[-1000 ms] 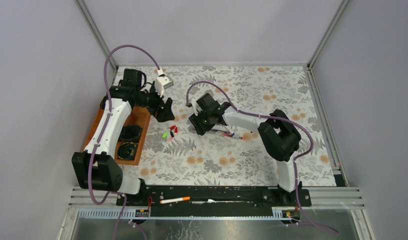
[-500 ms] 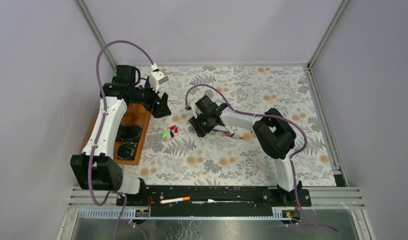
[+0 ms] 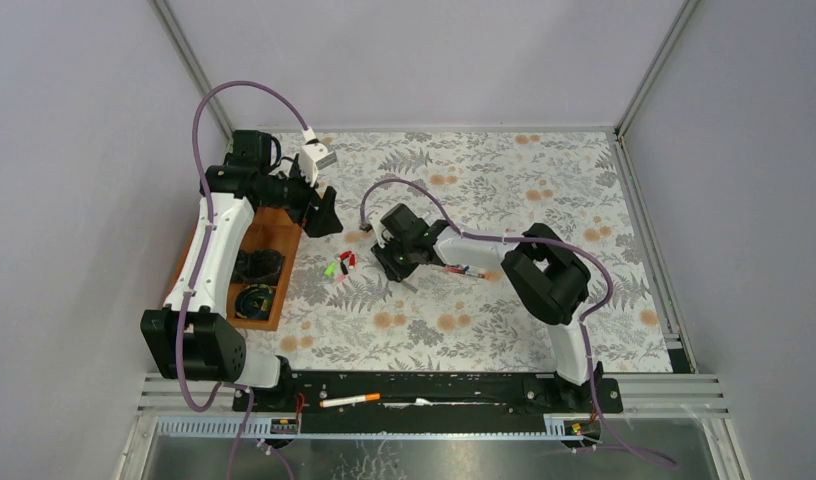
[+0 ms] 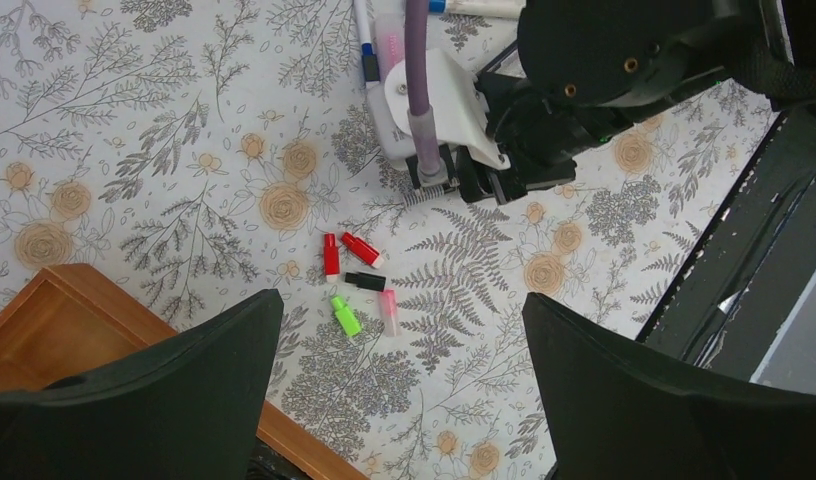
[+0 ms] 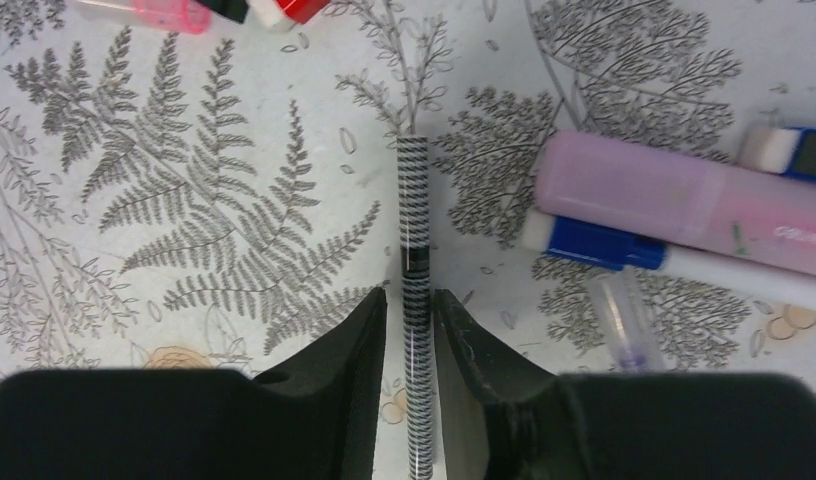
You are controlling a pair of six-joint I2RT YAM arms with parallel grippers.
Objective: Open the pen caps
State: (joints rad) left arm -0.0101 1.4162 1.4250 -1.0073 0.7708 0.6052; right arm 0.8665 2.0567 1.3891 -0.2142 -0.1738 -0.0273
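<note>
Caps first: five loose pen caps [image 4: 359, 285] lie in a small cluster on the floral tablecloth [image 4: 134, 150]. Two are red, one black, one green and one pale pink, and all lie near the corner of the wooden tray [image 4: 74, 320]. My left gripper [image 4: 399, 330] hangs high above them with its jaws spread wide, grasping nothing. From overhead it sits just beside the tray's far end.

My right gripper [image 5: 411, 300] is down at the cloth, to the right of the caps, at the left end of the heap of pens [image 3: 466, 270]. Between its fingers [image 5: 369, 360] lies a slim striped pen [image 5: 414, 230], banded black and white, running straight out from the jaws along the cloth. The jaws stand narrow, one pad on each side of the barrel. From the wrist camera I cannot tell whether they truly clamp it or merely flank it.

Just to one side of the striped pen lies a thick pink highlighter [image 5: 684, 200]. A blue-ended pen [image 5: 604, 245] with a white barrel touches its near side. A clear-bodied piece [image 5: 619, 320] with a purplish tip lies just beside those, too blurred to name. An orange-tipped pen [image 3: 349, 400] lies apart from the rest, on the black base rail [image 3: 484, 385] between my two arm bases.
</note>
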